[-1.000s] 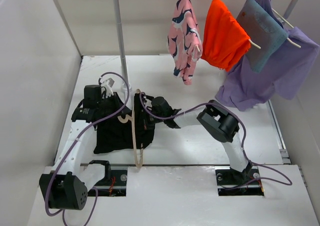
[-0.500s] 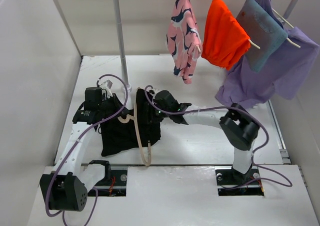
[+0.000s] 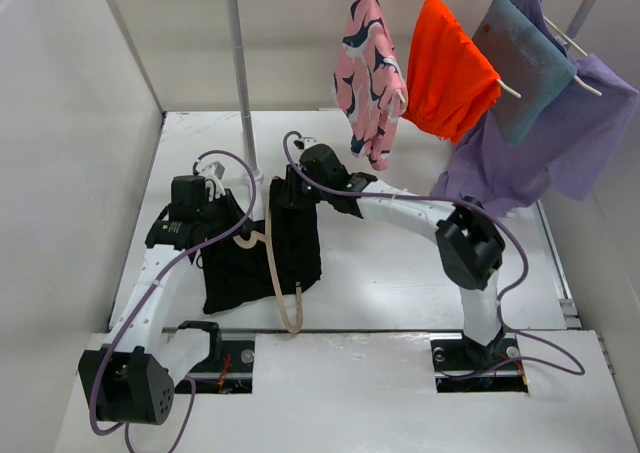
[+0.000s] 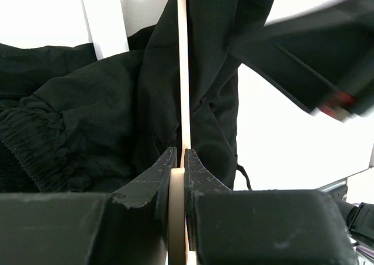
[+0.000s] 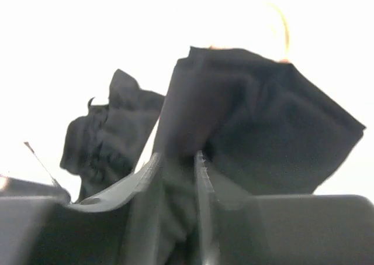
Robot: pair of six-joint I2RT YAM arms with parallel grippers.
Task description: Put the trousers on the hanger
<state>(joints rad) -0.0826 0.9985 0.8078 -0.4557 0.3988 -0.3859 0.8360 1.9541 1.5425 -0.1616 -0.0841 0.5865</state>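
Observation:
The black trousers (image 3: 255, 258) hang over the pale wooden hanger (image 3: 280, 293) above the table, left of centre. My left gripper (image 3: 205, 208) is shut on the hanger's bar; in the left wrist view the bar (image 4: 182, 72) runs up from between the jaws (image 4: 179, 159) across the black cloth (image 4: 87, 130). My right gripper (image 3: 290, 195) is closing on a fold of the trousers at the far side of the hanger. In the right wrist view the cloth (image 5: 257, 124) bunches between the jaws (image 5: 176, 165).
A metal rail pole (image 3: 240, 73) stands just behind the grippers. On the rail hang a pink patterned garment (image 3: 368, 73), an orange one (image 3: 445, 68), and teal (image 3: 525, 63) and purple (image 3: 560, 143) clothes. Side walls close in the table (image 3: 400, 273).
My right gripper has moved up and toward the back, away from the table. The hanger has tilted and shifted slightly right. The left gripper has held still.

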